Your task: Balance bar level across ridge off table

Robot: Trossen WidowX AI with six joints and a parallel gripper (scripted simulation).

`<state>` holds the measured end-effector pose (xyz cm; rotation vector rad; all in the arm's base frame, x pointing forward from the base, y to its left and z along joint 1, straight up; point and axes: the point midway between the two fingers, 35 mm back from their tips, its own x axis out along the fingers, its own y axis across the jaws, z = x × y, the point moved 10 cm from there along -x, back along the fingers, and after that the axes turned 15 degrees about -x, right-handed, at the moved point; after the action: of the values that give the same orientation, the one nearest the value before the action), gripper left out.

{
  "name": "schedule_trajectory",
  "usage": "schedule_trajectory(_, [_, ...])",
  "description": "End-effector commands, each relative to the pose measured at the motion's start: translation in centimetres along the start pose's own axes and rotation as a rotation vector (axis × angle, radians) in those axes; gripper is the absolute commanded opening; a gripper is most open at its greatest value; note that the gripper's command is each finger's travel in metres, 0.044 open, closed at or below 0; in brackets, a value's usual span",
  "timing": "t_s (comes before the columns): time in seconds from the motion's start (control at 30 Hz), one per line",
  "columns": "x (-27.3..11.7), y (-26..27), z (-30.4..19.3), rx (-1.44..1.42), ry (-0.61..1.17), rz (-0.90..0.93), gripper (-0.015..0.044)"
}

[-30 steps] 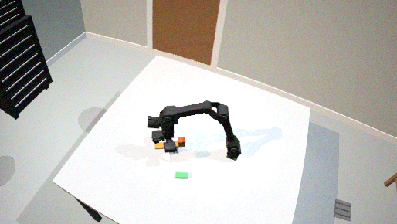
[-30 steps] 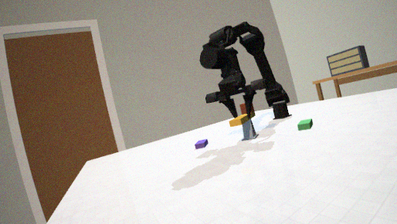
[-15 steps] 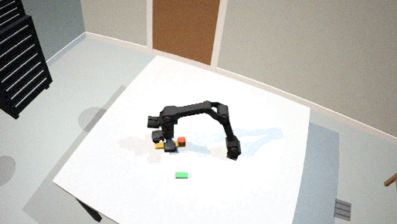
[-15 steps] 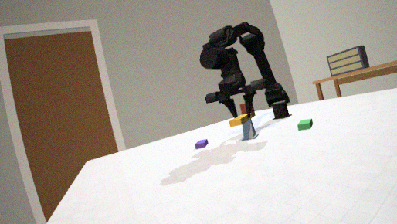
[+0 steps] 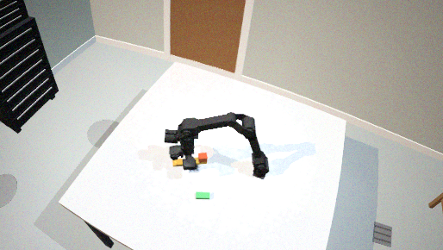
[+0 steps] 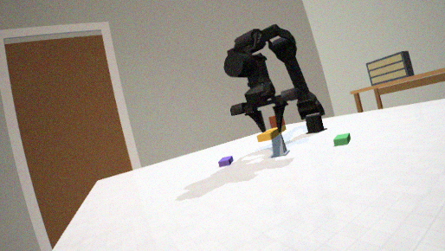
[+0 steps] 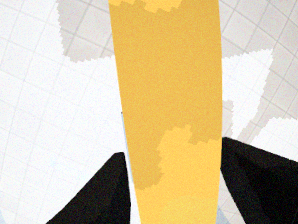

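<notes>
A yellow bar (image 5: 177, 163) (image 6: 265, 136) (image 7: 170, 75) lies across the top of the blue-grey ridge (image 6: 278, 149), clear of the table, and looks about level. A red-orange block (image 5: 202, 158) (image 6: 272, 121) sits on the bar at one end. My gripper (image 5: 182, 158) (image 6: 272, 131) (image 7: 172, 155) is slightly open around the bar, one finger on each side. In the wrist view a thin gap shows beside the left finger, while the right fingertip is at the bar's edge. The ridge is mostly hidden from above.
A green block (image 5: 202, 196) (image 6: 341, 139) lies on the white table (image 5: 267, 215) (image 6: 173, 225), off to one side of the ridge. A purple block (image 6: 225, 161) lies on the other side in the exterior view. The arm's base (image 5: 260, 167) (image 6: 314, 123) stands beyond the red-orange end.
</notes>
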<state>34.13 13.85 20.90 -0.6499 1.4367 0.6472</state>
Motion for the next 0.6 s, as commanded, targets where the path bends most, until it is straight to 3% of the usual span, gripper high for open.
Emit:
schedule_trajectory(0.0, [0.0, 0.0, 0.0, 0.0, 0.0, 0.0, 0.0185])
schedule_trajectory(0.33, [0.0, 0.0, 0.0, 0.0, 0.0, 0.0, 0.044])
schedule_trajectory(0.47, [-0.8, -0.1, 0.1, 0.0, -0.002, -0.001, 0.044])
schedule_trajectory(0.57, [-4.4, -0.1, 0.3, 0.0, -0.012, -0.006, 0.044])
